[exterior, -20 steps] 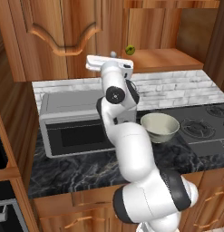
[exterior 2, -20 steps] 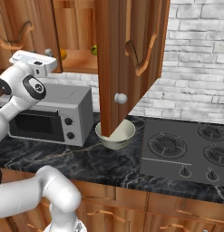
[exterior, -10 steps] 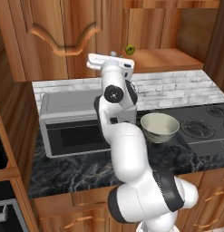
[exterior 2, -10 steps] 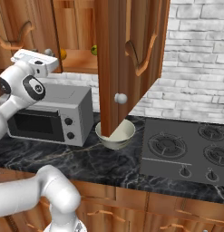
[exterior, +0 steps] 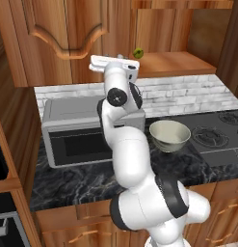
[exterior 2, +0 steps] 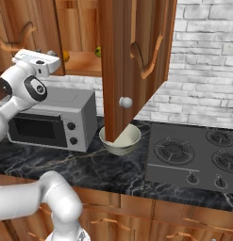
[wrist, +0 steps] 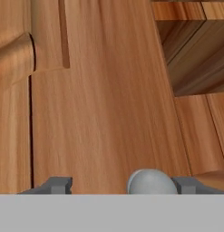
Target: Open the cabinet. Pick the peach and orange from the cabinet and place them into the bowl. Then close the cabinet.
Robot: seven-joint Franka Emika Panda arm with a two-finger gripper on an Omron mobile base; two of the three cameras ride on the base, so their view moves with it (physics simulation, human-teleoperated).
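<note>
Hand view: spread fingers (wrist: 56, 184) straddle the silver knob (wrist: 151, 182), flush against the cabinet (wrist: 99, 99) door.

A rendered home kitchen

Reddish-brown wooden wall cabinet (exterior 2: 132, 56), grey microwave (exterior: 74, 128), black gas stove (exterior 2: 195, 157), dark marble tabletop (exterior: 67, 181), white brick backsplash (exterior 2: 203, 75).

1. The cabinet (exterior 2: 132, 52) hung above the counter (exterior 2: 113, 172), its right door (exterior 2: 119, 66) swung outward and its left door (exterior: 62, 38) shut.
2. The orange (exterior 2: 65, 56) and a small fruit (exterior: 138, 52) lay on the cabinet shelf (exterior: 173, 62).
3. The bowl (exterior: 169, 135) stood on the counter between the microwave (exterior: 74, 130) and the stove (exterior 2: 193, 157).
4. The gripper (wrist: 124, 183) sat at the left door, a knob (wrist: 151, 182) between its fingertips (wrist: 59, 183).
</note>
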